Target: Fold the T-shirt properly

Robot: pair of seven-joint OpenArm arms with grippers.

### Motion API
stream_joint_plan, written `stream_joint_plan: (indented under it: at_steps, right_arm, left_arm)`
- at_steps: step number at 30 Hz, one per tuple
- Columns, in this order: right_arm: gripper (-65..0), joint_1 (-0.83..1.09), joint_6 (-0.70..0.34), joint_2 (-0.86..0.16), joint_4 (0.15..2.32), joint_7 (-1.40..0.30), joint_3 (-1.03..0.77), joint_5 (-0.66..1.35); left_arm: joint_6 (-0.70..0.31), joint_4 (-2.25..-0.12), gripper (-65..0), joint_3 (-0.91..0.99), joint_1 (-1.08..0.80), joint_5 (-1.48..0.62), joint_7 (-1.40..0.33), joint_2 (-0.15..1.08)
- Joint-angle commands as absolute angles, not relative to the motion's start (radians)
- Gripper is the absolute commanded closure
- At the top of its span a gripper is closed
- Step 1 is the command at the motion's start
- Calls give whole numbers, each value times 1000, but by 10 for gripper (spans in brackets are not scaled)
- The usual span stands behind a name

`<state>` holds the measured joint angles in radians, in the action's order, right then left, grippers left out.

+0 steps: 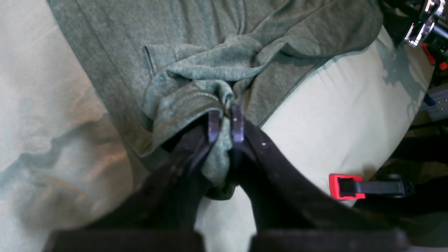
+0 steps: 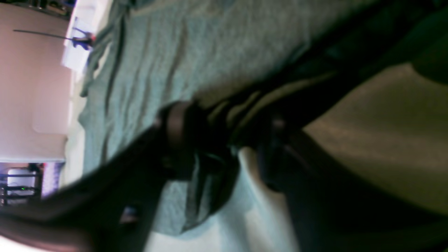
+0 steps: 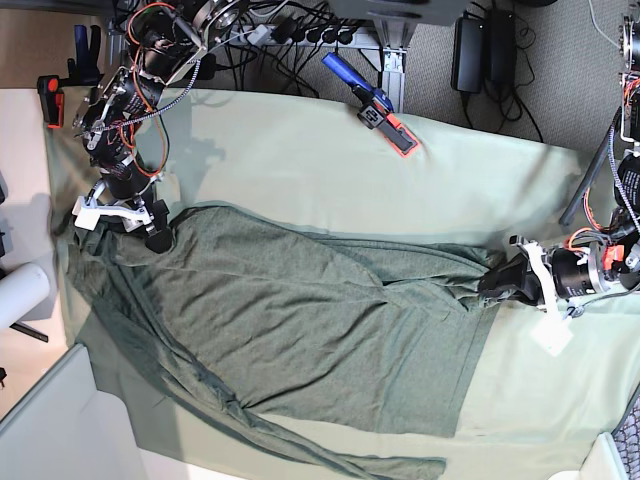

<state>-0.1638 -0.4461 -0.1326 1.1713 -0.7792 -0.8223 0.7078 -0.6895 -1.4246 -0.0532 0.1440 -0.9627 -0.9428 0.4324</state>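
T-shirt (image 3: 290, 330), dark heathered green, sprawls across frame centre; left gripper (image 3: 497, 277) at right pinches its bunched edge, right gripper (image 3: 157, 238) at upper left perhaps half-closed, blurred.

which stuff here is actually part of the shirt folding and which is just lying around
Part of the job:
- dark heathered grey-green knit T-shirt
- left gripper, shut on a bunched edge of the shirt
- right gripper, at the shirt's far corner

Just lying about:
- blue-handled clamp with red and black jaw
- red and black clamp on the pale mint-green tablecloth
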Motion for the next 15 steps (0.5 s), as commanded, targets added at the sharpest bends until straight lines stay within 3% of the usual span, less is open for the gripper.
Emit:
stream_joint_plan:
  at_steps: [1,3,15]
  right_arm:
    - [-153,-176,-468,-141,1181,-785,-820,702]
    - [0,-176,-468,-141,1181,-786,-820,695]
    - [0,-48,-469,-194,1283,-854,-820,745]
  left_arm:
    - [-698,-1439,0,-46,163,-990,-925,443]
    - [-698,-1439,0,-47,163,-991,-925,444]
    - [-698,-1475,0,-46,80,-1119,-1044,508]
